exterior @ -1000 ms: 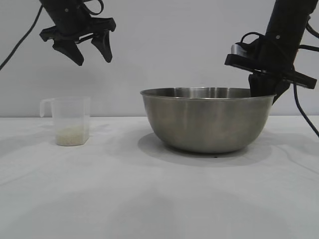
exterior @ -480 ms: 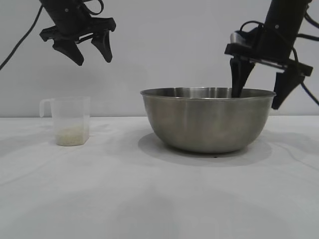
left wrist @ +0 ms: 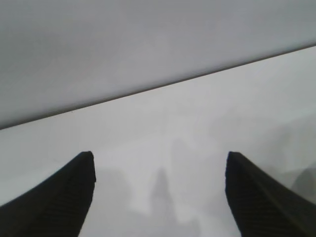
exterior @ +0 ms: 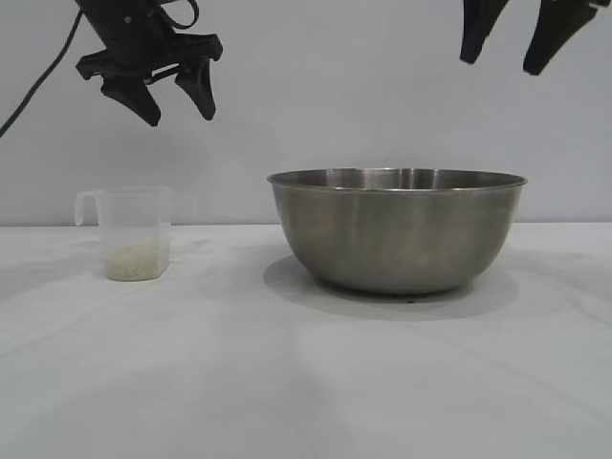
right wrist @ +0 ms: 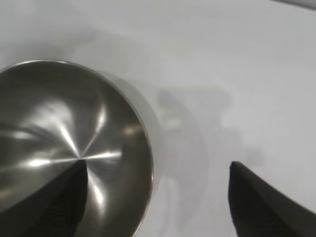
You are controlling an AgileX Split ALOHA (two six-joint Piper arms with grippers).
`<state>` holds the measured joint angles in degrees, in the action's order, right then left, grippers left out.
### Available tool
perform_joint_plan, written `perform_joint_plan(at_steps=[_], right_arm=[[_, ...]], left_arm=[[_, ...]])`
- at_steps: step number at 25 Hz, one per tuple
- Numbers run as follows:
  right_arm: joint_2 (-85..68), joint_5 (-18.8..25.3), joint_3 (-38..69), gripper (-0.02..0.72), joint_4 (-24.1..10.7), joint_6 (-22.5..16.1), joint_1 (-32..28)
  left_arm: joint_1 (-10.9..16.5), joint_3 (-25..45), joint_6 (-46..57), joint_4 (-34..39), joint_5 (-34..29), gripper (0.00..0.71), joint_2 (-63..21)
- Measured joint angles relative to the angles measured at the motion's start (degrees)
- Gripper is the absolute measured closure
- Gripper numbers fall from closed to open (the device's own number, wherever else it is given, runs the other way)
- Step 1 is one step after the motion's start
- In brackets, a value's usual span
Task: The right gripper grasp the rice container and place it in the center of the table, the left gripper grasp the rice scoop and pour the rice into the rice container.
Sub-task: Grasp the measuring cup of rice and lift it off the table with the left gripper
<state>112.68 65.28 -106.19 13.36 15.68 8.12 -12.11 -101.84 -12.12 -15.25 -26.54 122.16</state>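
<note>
right gripper [exterior: 516,43]: jaws spread, holding nothing, high above the right rim of the rice container
left gripper [exterior: 175,96]: jaws spread and empty, hanging in the air above the rice scoop
rice container [exterior: 397,229]: upright on the table, about mid-table, nothing inside that i can see
rice scoop [exterior: 134,232]: upright at the left, well apart from the container
rice [exterior: 136,260]: thin layer in the scoop's bottom
table [exterior: 287,382]: white, carrying both vessels
</note>
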Motion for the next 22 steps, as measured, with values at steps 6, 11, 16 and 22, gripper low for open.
perform_joint_plan(at_steps=[6,11,16,22], right_arm=[[-11.4,-17.6,25.4,0.159,0.0,0.8,0.0],[-28.6,-29.1,43.8,0.159,0.0,2.8,0.0],[-41.1,-29.1,55.2,0.159,0.0,3.2,0.0],[-56.1,-20.9,65.5,0.159,-0.1,3.2,0.0]], left_arm=[[0.0,0.0,0.0,0.0,0.0,0.224,0.0],[0.0,0.0,0.0,0.0,0.0,0.224,0.0],[0.0,0.0,0.0,0.0,0.0,0.224,0.0],[0.0,0.0,0.0,0.0,-0.5,0.224,0.0]])
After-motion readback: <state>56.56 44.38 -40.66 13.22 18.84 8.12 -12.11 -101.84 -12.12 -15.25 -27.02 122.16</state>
